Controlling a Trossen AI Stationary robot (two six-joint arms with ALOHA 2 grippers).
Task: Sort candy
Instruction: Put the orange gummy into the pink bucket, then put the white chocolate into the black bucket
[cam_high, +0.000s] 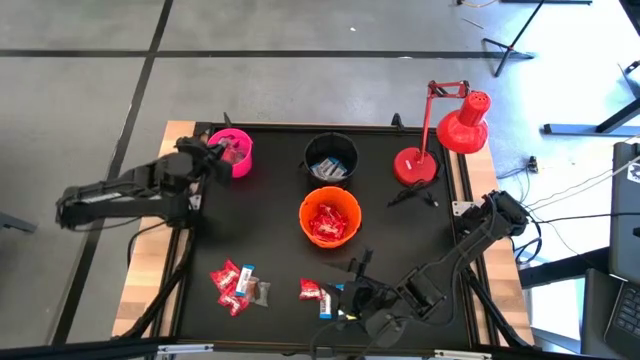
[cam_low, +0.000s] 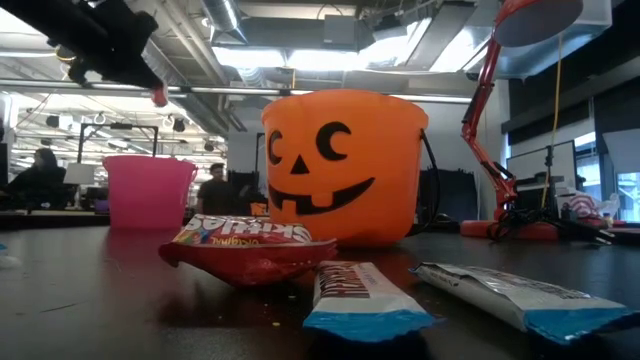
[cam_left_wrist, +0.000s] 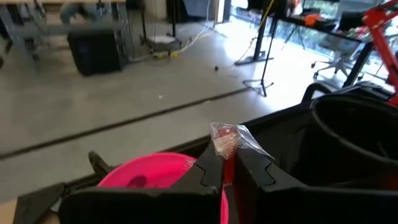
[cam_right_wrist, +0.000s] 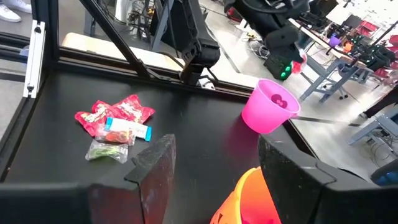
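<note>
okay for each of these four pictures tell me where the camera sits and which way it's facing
High: overhead, looking straight down; both arms show.
Low: at tabletop height, facing the orange bucket; an arm shows overhead.
Left wrist: above the pink bucket, past the left gripper pinching a clear-wrapped candy.
Right wrist: across the table, past the right gripper, open.
Shared: all four show the pink bucket.

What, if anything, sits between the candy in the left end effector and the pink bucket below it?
Nothing visible. The left end effector is shut on a clear-wrapped candy directly over the pink bucket, whose open mouth is unobstructed beneath it. The black bucket stands off to the side, out of the path.
</note>
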